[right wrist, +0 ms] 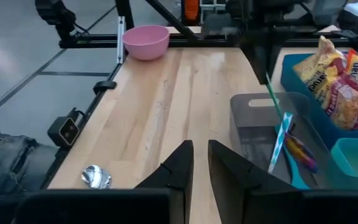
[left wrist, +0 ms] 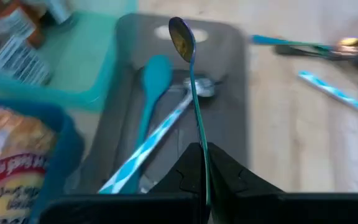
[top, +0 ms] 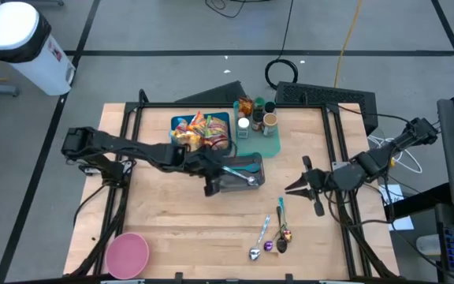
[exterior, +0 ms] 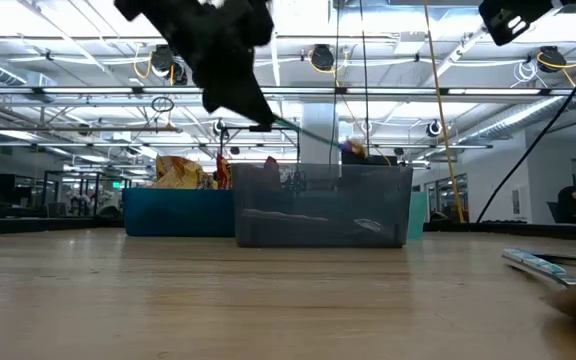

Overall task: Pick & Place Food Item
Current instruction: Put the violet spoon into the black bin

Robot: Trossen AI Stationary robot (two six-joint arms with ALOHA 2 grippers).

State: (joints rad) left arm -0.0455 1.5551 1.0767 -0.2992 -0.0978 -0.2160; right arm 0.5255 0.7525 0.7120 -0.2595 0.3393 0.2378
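My left gripper (top: 213, 180) reaches from the table's left to the near-left end of the grey bin (top: 247, 167) and is shut on a green-handled spoon (left wrist: 194, 93). The spoon's bowl (left wrist: 182, 38) points away over the bin. Inside the bin lie a teal spoon (left wrist: 149, 87) and a blue-and-white striped spoon (left wrist: 148, 146). Food packets (top: 203, 130) fill the blue bin (top: 178, 122) behind it. My right gripper (top: 294, 188) hovers at the table's right, its fingers a narrow gap apart (right wrist: 201, 165), with nothing between them. My left gripper pinches the spoon's green handle near its free end (left wrist: 202, 158) between its two fingers. The fingers slant down from the table's left, and the handle runs on ahead of them. The spoon (exterior: 303, 130) is lifted clear, slanting down above the grey bin's rim.
A teal tray (top: 273, 148) with bottles stands beside the blue bin at the back. Several spoons (top: 274, 235) lie on the wood near the front right. A pink bowl (top: 126, 254) sits at the front left corner. Bare wood stretches between bowl and spoons.
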